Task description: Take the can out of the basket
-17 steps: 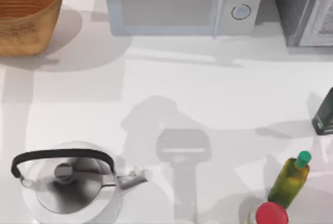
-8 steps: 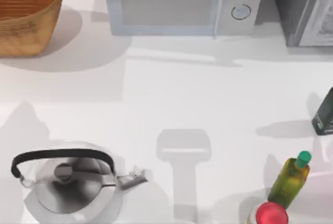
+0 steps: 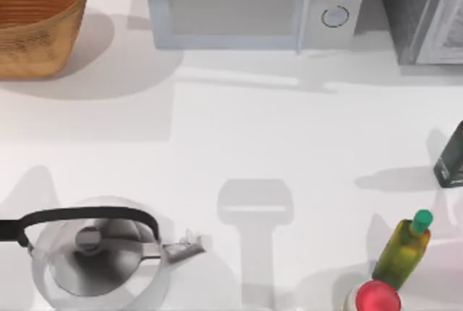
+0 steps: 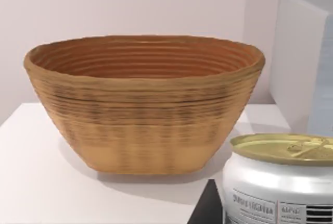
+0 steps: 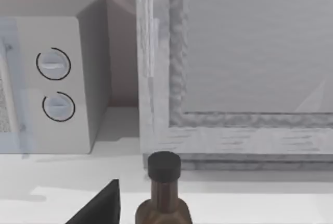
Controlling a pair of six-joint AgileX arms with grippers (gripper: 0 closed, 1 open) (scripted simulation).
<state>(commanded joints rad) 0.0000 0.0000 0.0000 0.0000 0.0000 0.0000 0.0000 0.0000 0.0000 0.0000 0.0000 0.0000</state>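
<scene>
Can (image 4: 281, 182), a short silvery-white cylinder with a tan-gold pull-tab top and printed side, sits close to the left wrist camera, outside the large round woven orange-brown basket (image 4: 143, 109) and apart from its tan outer wall. A dark part of the left gripper (image 4: 206, 209) lies just beside the can; whether it holds the can I cannot tell. From above, the basket (image 3: 36, 25) stands at the far left corner of the white desk (image 3: 239, 137), beside a grey microwave (image 3: 246, 3). A steel kettle (image 3: 98, 257) with a black handle stands near left. The right gripper (image 5: 101, 206) hangs near a brown black-capped bottle (image 5: 164, 193); its state I cannot tell.
</scene>
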